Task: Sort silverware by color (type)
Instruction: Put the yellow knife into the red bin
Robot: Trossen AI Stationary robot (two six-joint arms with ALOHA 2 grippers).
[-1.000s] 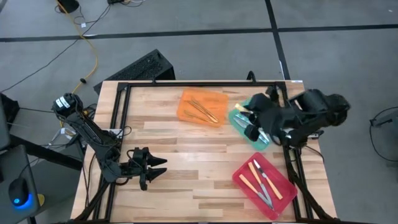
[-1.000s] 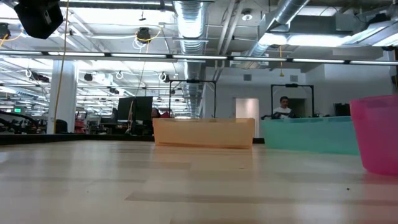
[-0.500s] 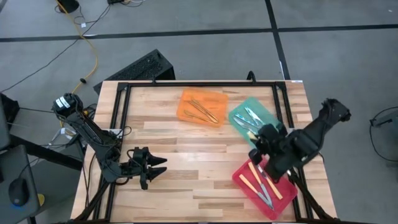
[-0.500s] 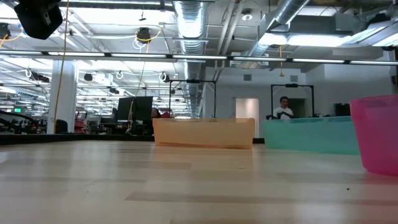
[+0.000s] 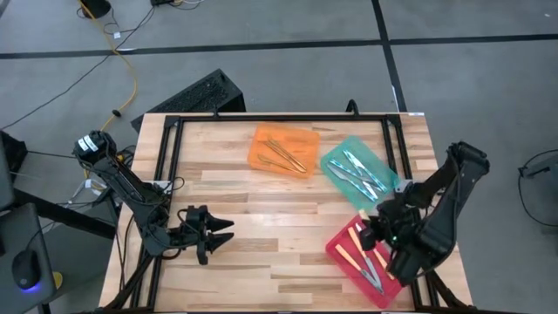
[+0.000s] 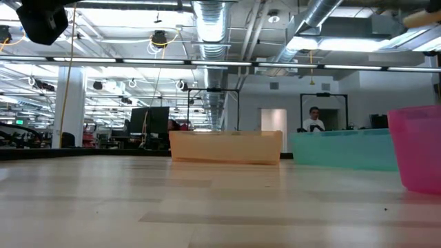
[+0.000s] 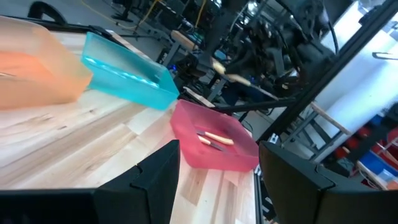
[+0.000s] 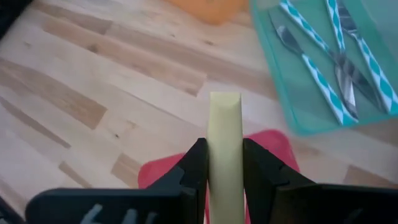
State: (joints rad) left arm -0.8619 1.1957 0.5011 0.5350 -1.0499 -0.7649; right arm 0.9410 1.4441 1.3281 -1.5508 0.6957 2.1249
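My right gripper (image 5: 370, 232) hangs over the red tray (image 5: 347, 235) at the near right, shut on a pale yellow-handled utensil (image 8: 225, 134). In that tray lie a few yellow-orange-handled utensils (image 5: 352, 256). Gold utensils (image 5: 283, 155) lie in the orange tray (image 5: 261, 139). Blue-handled ones (image 5: 356, 168) lie in the green tray (image 5: 336, 161). My left gripper (image 5: 223, 234) waits open at the near left, pointing level toward the trays, nothing between its fingers (image 7: 155, 177). My right gripper pinches the utensil's pale yellow handle (image 8: 225, 155) between its two fingers. The handle runs along the fingers, and its blunt free end (image 8: 225, 99) sticks out past their tips. The fingers slant down from above. The utensil is lifted clear above the red tray; its head is hidden.
The three trays sit in a row from the far middle to the near right corner. A black frame (image 5: 166, 139) runs along the table's edges. Bare wood (image 5: 279, 227) lies between my two grippers. In the low view a person (image 6: 315, 118) stands far off in the room.
My right gripper has swung from above the green tray toward the table's near edge and now hangs over the red tray. It has come down and rolled about its own axis, carrying the yellow-handled utensil.
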